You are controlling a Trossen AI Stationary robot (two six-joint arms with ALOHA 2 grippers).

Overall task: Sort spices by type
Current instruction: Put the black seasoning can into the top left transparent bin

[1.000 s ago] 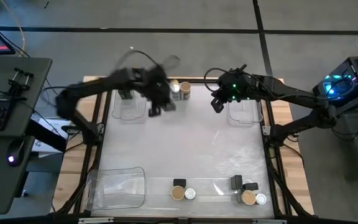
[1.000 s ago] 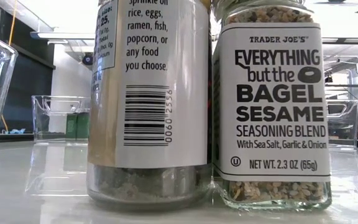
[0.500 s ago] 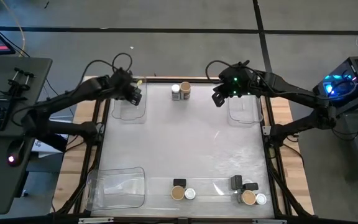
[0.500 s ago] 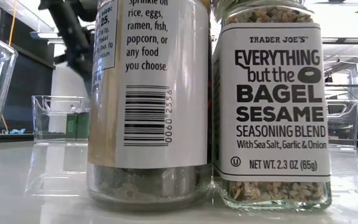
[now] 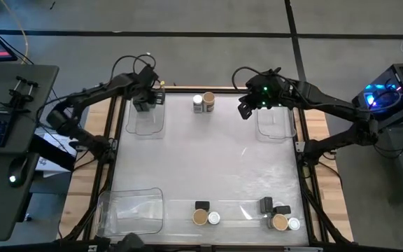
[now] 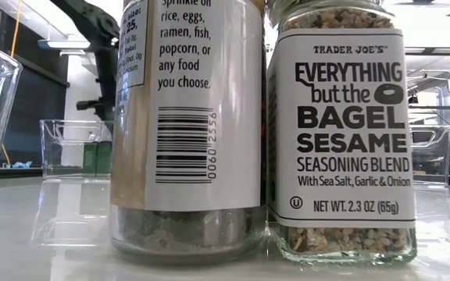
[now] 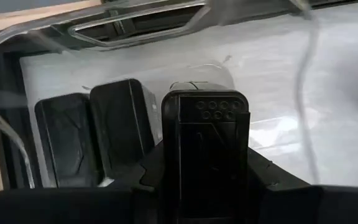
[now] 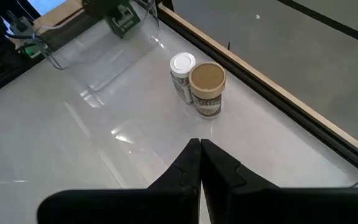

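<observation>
My left gripper (image 5: 146,100) reaches down into the clear bin (image 5: 145,124) at the table's far left, shut on a black boxy spice container (image 7: 207,143). Two more black boxes (image 7: 64,138) (image 7: 126,123) stand side by side on the bin's floor right beside it. My right gripper (image 5: 244,112) (image 8: 199,155) hangs shut and empty above the table, by the far-right bin (image 5: 275,126). A white-topped jar (image 8: 183,64) and a tan-topped jar (image 8: 207,78) stand together at the far middle (image 5: 203,103). My left gripper pinches the black box by its two opposite side walls (image 7: 169,163), one finger (image 7: 269,177) on each side. The fingers come from above, slanting down into the bin. The box's holed top (image 7: 219,109) shows past them; whether its bottom rests on the bin floor I cannot tell.
Along the near edge stand black boxes (image 5: 201,206) (image 5: 266,204), tan-topped jars (image 5: 199,217) (image 5: 279,222) and white-topped jars (image 5: 214,218) (image 5: 294,224). A clear bin (image 5: 131,210) sits near left. Two labelled jars (image 6: 186,133) (image 6: 342,133) fill the low view.
My left gripper has swung from beside the two jars at the far middle toward the table's left edge, sunk over and into the far-left bin, and rolled about its own axis. My right arm has kept still.
</observation>
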